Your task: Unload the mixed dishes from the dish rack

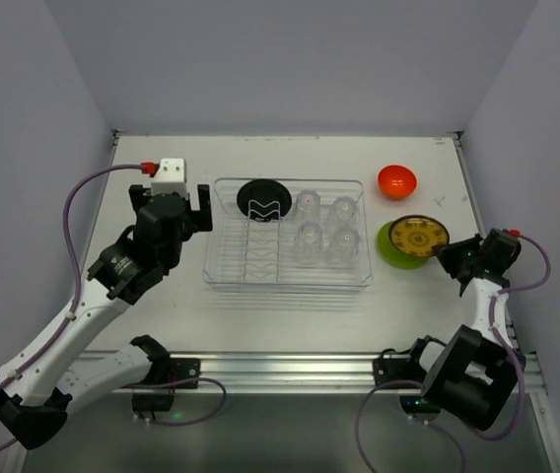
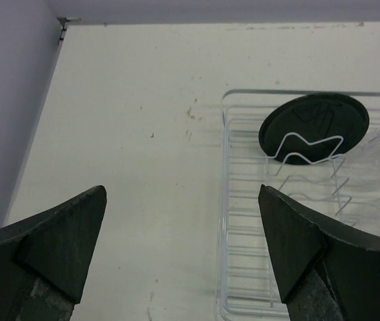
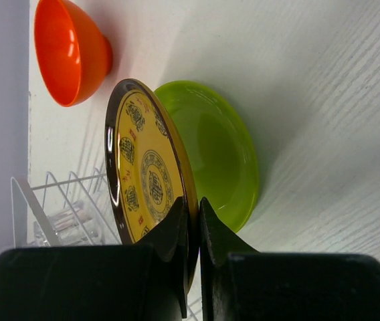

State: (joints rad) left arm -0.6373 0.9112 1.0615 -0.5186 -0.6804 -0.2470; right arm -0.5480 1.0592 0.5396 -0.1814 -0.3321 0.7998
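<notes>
Item: yellow patterned plate (image 3: 146,174), rigid, glossy (likely slippery); right gripper (image 3: 191,207) pinches its rim above green plate (image 3: 227,154); left gripper (image 2: 181,194) gaping, empty.

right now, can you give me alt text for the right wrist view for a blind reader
The right claw pinches the rim of a yellow patterned plate, a yellow-green plate lying right behind it on the white table. An orange bowl sits at the upper left, and a corner of the clear dish rack with tumblers shows at the lower left.
</notes>
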